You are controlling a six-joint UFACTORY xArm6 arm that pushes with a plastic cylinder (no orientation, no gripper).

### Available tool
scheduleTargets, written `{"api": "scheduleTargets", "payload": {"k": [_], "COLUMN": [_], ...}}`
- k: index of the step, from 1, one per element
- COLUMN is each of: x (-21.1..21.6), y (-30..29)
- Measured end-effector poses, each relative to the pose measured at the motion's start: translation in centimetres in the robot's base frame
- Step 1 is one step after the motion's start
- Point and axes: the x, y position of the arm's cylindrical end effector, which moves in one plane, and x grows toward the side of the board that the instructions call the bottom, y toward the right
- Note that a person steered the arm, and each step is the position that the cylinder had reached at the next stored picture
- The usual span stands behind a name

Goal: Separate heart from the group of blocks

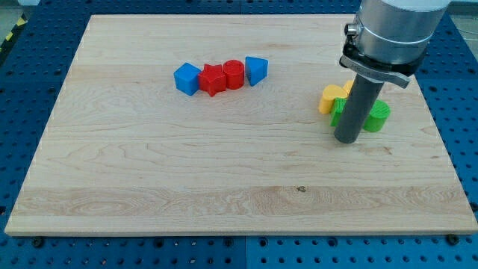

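Note:
A group of several blocks lies at the view's right. A yellow block [330, 97], heart-like in outline, is at its left. A second yellow block [349, 86] is mostly hidden behind my rod. A green block [340, 112] with a star-like outline lies below the yellow ones. A green cylinder [378, 116] is at the group's right. My tip [347, 140] rests on the board just below the group, between the two green blocks. The rod covers the group's middle. I cannot tell whether the tip touches a block.
A row of blocks lies at the upper middle of the wooden board [149, 172]: a blue cube [187, 78], a red star [213, 80], a red cylinder [234, 74] and a blue wedge-like block [255, 69]. The board's right edge is near the green cylinder.

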Motion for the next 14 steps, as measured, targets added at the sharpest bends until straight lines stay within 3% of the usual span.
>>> {"api": "scheduleTargets", "payload": {"k": [5, 8, 12, 14], "x": [-3.8, -5.2, -7.4, -7.8], "y": [2.1, -1.9, -2.5, 1.3]}}
